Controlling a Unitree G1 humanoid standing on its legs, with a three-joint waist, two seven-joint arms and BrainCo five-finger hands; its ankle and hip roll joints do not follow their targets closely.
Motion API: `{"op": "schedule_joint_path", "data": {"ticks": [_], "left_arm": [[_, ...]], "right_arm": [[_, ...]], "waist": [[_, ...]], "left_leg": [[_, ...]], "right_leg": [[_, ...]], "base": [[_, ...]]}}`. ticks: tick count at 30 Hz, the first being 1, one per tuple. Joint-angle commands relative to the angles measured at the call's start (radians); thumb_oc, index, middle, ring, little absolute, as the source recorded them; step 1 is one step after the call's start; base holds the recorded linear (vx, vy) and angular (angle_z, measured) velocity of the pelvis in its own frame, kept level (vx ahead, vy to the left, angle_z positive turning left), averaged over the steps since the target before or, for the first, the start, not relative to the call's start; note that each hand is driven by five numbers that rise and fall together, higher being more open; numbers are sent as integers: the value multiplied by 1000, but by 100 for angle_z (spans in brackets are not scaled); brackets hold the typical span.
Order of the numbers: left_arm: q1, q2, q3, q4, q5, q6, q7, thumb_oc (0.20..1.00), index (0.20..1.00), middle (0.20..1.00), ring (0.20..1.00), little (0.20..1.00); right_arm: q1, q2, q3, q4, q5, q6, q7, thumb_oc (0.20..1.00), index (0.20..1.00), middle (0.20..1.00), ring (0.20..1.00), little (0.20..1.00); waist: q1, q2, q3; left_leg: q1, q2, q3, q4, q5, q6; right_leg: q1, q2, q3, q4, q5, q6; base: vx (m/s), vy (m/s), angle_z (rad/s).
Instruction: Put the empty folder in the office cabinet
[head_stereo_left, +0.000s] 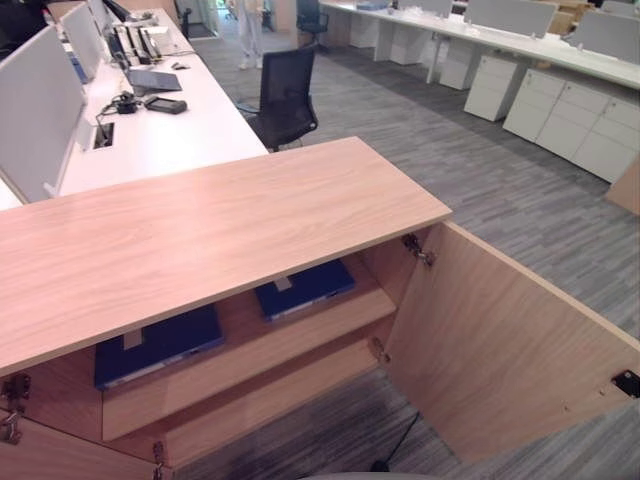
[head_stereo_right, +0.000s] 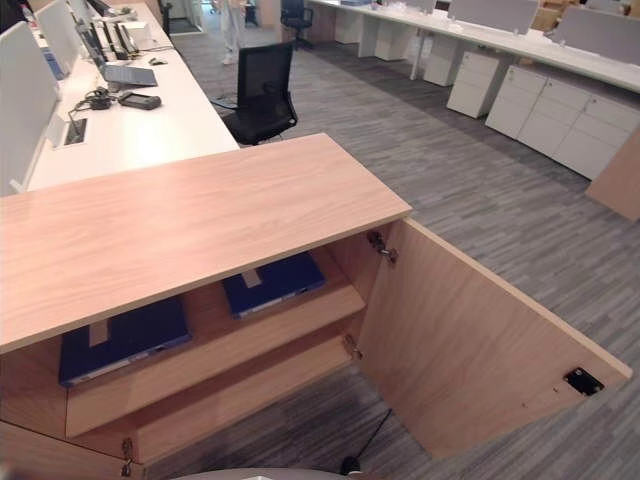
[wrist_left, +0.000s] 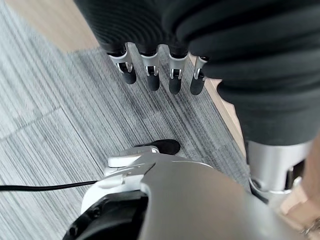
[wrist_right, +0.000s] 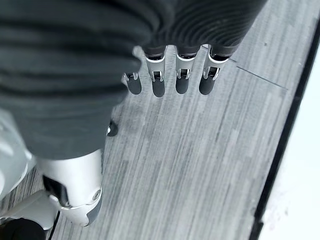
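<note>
an open-plan office: long white desks (head_stereo_left: 170, 130) with grey divider screens (head_stereo_left: 35, 110), a laptop (head_stereo_left: 153, 80), a black swivel chair (head_stereo_left: 285, 95), rows of white drawer units (head_stereo_left: 580, 125), grey carpet (head_stereo_left: 480, 180), and a wooden cabinet (head_stereo_left: 200, 235) holding blue folders (head_stereo_left: 305, 288)

A long white bench (head_stereo_left: 170, 130) runs up the upper left of the frame, carrying grey divider screens (head_stereo_left: 35, 105), a laptop (head_stereo_left: 153, 80) and a dark small device (head_stereo_left: 166, 104). A black office chair (head_stereo_left: 285, 95) stands just beside it. White drawer units (head_stereo_left: 570, 115) line the upper right, on grey striped carpet (head_stereo_left: 480, 170).
</note>
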Motion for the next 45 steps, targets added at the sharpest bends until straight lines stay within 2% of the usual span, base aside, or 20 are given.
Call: {"op": "schedule_joint_path", "data": {"ticks": [1,5,8,10,13,15,16,22,23,27,28,31,32,33,34,35,36,38,39,45], "left_arm": [[-64,25,33,58,65,1,8,1000,1000,1000,1000,1000],[-52,46,48,58,72,-1,5,1000,1000,1000,1000,1000],[-55,52,47,62,68,-4,14,1000,1000,1000,1000,1000],[-54,58,45,72,68,-8,21,1000,1000,1000,1000,1000],[-53,63,50,79,63,-11,22,1000,1000,1000,1000,1000],[-49,71,73,80,41,-11,24,1000,1000,1000,1000,1000],[-33,72,114,73,-18,-13,36,1000,1000,1000,1000,1000],[-37,52,116,80,-45,-19,40,1000,1000,1000,1000,1000],[-35,44,112,79,-49,-21,40,1000,1000,1000,1000,1000],[-28,39,119,74,-64,-31,38,1000,1000,1000,1000,1000],[-1,141,141,76,-61,-30,-24,1000,1000,1000,1000,1000],[-6,208,164,96,-50,-35,-11,1000,1000,1000,1000,1000],[-16,258,164,109,-14,-35,-7,1000,1000,1000,1000,1000],[-23,261,172,108,-7,-36,12,1000,1000,1000,1000,1000],[-23,261,172,108,-7,-36,12,1000,1000,1000,1000,1000],[-24,258,177,114,-14,-40,17,1000,1000,1000,1000,1000],[-23,261,186,121,-20,-37,19,1000,1000,1000,1000,1000],[-14,287,200,131,-9,-31,12,1000,1000,1000,1000,1000],[-5,296,203,131,4,-31,8,1000,1000,1000,1000,1000],[5,374,239,150,47,-30,12,1000,1000,1000,1000,1000]], "right_arm": [[-74,-1,-18,20,91,8,-26,1000,1000,1000,1000,1000],[-43,-3,-99,72,130,13,-38,1000,1000,1000,1000,1000],[-40,-9,-174,103,184,18,-62,1000,1000,1000,1000,1000],[-50,-12,-214,113,230,17,-85,1000,1000,1000,1000,1000],[-65,-20,-224,119,235,14,-98,1000,1000,1000,1000,1000],[-87,-24,-223,123,240,10,-116,1000,1000,1000,1000,1000],[-97,-42,-210,124,242,4,-124,1000,1000,1000,1000,1000],[-123,-81,-207,113,274,-15,-157,1000,1000,1000,1000,1000],[-141,-102,-200,99,291,-27,-174,1000,1000,1000,1000,1000],[-182,-167,-193,-7,331,-64,-209,1000,1000,1000,1000,1000],[-190,-217,-192,-86,327,-81,-207,1000,1000,1000,1000,1000],[-203,-236,-188,-105,324,-82,-208,1000,1000,1000,1000,1000],[-222,-260,-175,-232,307,-92,-224,1000,1000,1000,1000,1000],[-244,-277,-168,-334,307,-105,-243,1000,1000,1000,1000,1000],[-244,-277,-169,-335,307,-105,-242,1000,1000,1000,1000,1000],[-256,-282,-168,-378,317,-112,-252,1000,1000,1000,1000,1000],[-260,-289,-172,-429,317,-115,-258,1000,1000,1000,1000,1000],[-264,-307,-178,-503,298,-107,-265,1000,1000,1000,1000,1000],[-265,-306,-181,-538,296,-110,-263,1000,1000,1000,1000,1000],[-246,-312,-187,-682,300,-133,-251,1000,1000,1000,1000,1000]], "waist": [[30,6,71],[30,-5,53],[17,-22,25],[7,-41,0],[13,-57,-14],[24,-68,-19],[24,-65,-25],[8,-52,-30],[1,-45,-33],[-18,-38,-30],[-17,-34,-24],[-19,-31,-20],[-17,-34,-3],[-5,-43,19],[-7,-44,17],[-1,-53,24],[2,-56,32],[-5,-53,32],[1,-47,31],[3,-28,0]], "left_leg": [[56,32,40,-27,-101,-40],[69,36,61,-27,-109,-34],[53,31,73,-23,-99,-34],[54,42,82,-22,-98,-46],[57,49,95,-21,-98,-58],[73,84,115,-21,-94,-81],[84,148,133,-22,-72,-115],[81,222,142,-23,-39,-151],[86,255,151,-26,-21,-167],[98,322,184,-20,10,-198],[91,346,187,-5,26,-207],[82,354,184,11,35,-209],[50,356,162,85,40,-202],[10,296,74,163,-11,-175],[5,295,72,164,-10,-174],[-19,246,31,191,-56,-156],[-34,218,24,202,-85,-145],[-31,218,79,196,-94,-138],[-20,209,78,187,-105,-130],[39,206,70,58,-63,-147]], "right_leg": [[43,-132,-252,-8,20,65],[93,-202,-202,9,41,85],[112,-259,-141,-18,121,101],[131,-263,-61,-58,159,122],[152,-258,-68,-105,163,141],[169,-219,-84,-148,115,138],[164,-163,-64,-152,73,111],[160,-84,-48,-152,18,75],[160,-47,-40,-152,-5,59],[166,21,-25,-152,-45,29],[170,46,-26,-152,-62,19],[173,53,-31,-152,-66,14],[177,59,-35,-152,-75,2],[178,57,-28,-152,-76,-7],[175,56,-30,-152,-75,-6],[176,50,-31,-152,-75,-9],[181,51,-36,-152,-76,-8],[184,55,-43,-152,-72,-13],[187,59,-33,-152,-74,-15],[198,50,-50,-152,-72,-4]], "base": [[-43,-37,-124],[-22,-84,-92],[5,-190,-18],[80,-249,-3],[73,-208,-17],[101,-414,-32],[109,-477,-33],[57,-281,-19],[67,-296,-20],[73,-309,-21],[49,-231,-25],[15,-135,-17],[-44,-166,-6],[-46,-165,-4],[-62,-88,-12],[-50,-44,-25],[-61,-53,-27],[-17,-2,1],[26,28,20],[53,44,5]]}}
